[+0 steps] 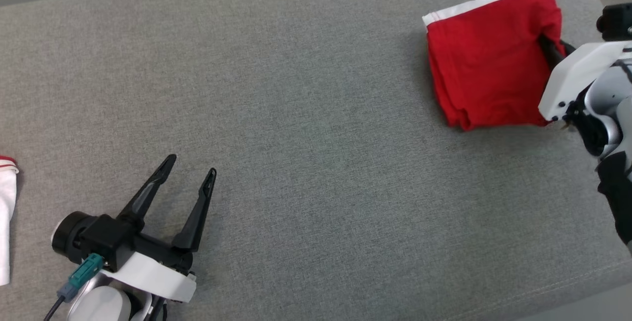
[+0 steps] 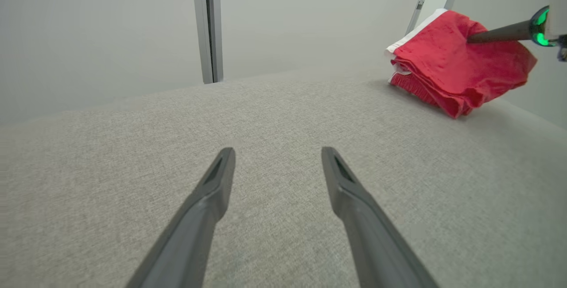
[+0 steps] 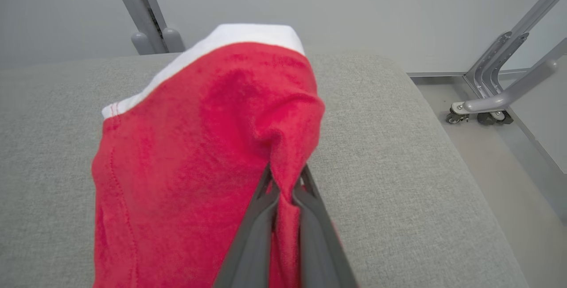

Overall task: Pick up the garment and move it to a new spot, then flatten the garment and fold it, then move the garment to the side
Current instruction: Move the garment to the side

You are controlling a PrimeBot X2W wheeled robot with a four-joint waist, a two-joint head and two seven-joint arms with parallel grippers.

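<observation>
The right fingers (image 3: 257,230) pinch the red garment (image 1: 484,64) (left fingers (image 1: 148,188) spread apart).

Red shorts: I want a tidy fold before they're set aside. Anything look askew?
Folded, but the right gripper pinches one edge of the red shorts, bunching the cloth into a peak, with that side held off the grey cushion.

Folded red garment (image 1: 484,59) with white waistband, one edge pinched in the right claw (image 3: 285,181), well apart from the left claw (image 1: 190,165).
</observation>
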